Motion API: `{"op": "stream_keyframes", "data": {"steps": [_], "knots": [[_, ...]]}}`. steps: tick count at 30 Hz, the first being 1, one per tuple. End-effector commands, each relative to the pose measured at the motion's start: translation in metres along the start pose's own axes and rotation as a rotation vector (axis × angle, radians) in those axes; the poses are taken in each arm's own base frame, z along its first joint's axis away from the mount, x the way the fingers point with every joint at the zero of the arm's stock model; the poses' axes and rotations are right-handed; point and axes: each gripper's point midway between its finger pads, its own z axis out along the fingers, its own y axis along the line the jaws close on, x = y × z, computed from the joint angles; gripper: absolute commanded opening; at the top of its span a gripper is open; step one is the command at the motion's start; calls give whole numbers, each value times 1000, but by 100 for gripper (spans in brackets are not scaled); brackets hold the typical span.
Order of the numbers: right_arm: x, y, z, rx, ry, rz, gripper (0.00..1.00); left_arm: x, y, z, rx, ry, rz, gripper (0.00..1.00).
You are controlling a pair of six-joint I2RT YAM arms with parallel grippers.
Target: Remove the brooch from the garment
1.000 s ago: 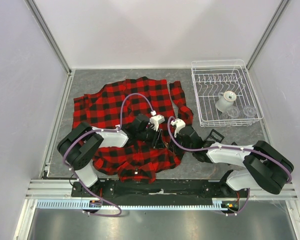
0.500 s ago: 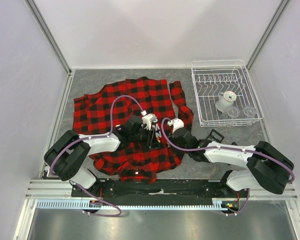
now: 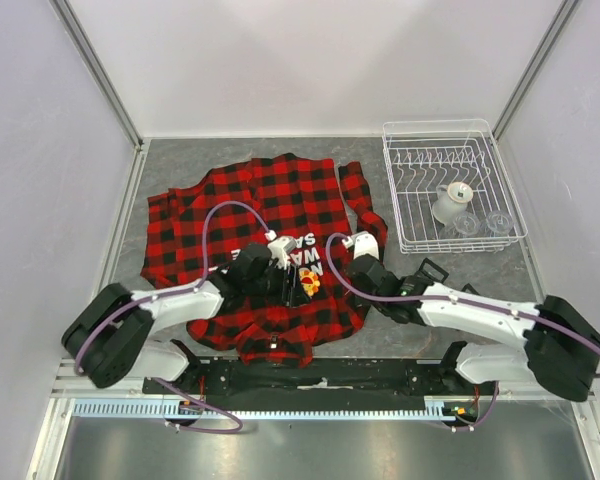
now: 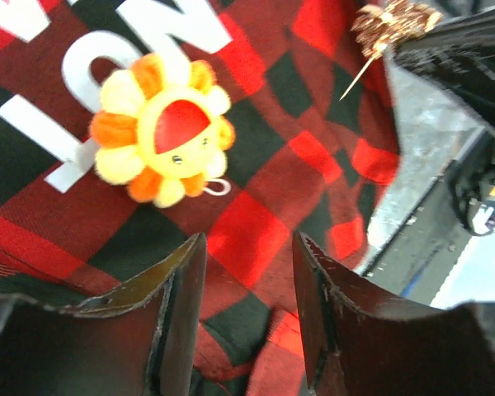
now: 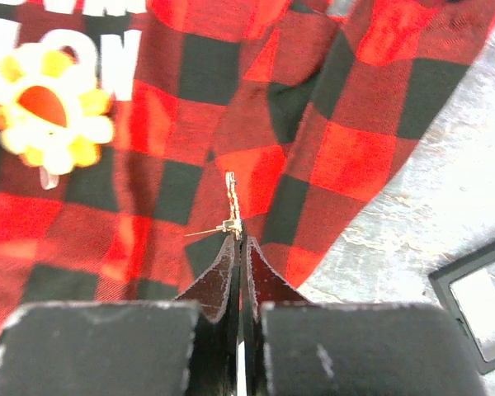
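The garment (image 3: 270, 195), a red-and-black plaid shirt with white letters, lies spread on the table. My right gripper (image 5: 238, 239) is shut on the brooch (image 5: 231, 206), a small gold glittery piece with a thin needle sticking out, held just above the cloth near the shirt's right hem. In the left wrist view the brooch (image 4: 392, 18) shows at the top right. My left gripper (image 4: 247, 239) stands open over the plaid with nothing between its fingers. A yellow, orange and red plush flower (image 4: 161, 132) sits on the lettering just beyond it, seen too in the right wrist view as the flower (image 5: 45, 107).
A white wire dish rack (image 3: 395, 190) at the back right holds a white cup-like piece and clear glasses. A small black-framed square (image 5: 478, 297) lies on the grey tabletop right of the shirt's hem. Both arms (image 3: 460, 310) reach in low from the near edge.
My left gripper has opened and drawn back to the left, and the shirt's front now lies flatter, showing the white letters and the flower. My right gripper has stayed shut.
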Motion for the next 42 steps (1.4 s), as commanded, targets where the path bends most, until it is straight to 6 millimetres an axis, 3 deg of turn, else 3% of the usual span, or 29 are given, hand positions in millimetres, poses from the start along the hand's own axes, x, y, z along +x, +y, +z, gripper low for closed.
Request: {"op": "stream_keyframes", "data": {"steps": [1,4,8,12,15,24,28,42], "knots": [[-27,38,-33,-257,-53,-11,0,-29,-48,-32,176,-107,92,54],[-34,63,-61,-469,-85,-59,0,-41,-77,-56,282,-157,126,56],[-29,105,-104,-791,-53,-64,0,-34,-102,-80,419,-164,170,61],[-27,125,-124,-954,-37,-75,0,-33,-102,-92,409,-193,123,63],[-26,132,-137,-1032,-26,-85,0,-30,-113,-105,486,-229,135,63],[-34,137,-151,-1092,-63,-80,0,-9,-129,-112,634,-138,157,52],[-37,137,-149,-1082,-74,-71,0,-5,-131,-110,656,-102,155,39],[-32,132,-144,-1049,-79,-78,0,-6,-127,-111,622,-115,146,29]]}}
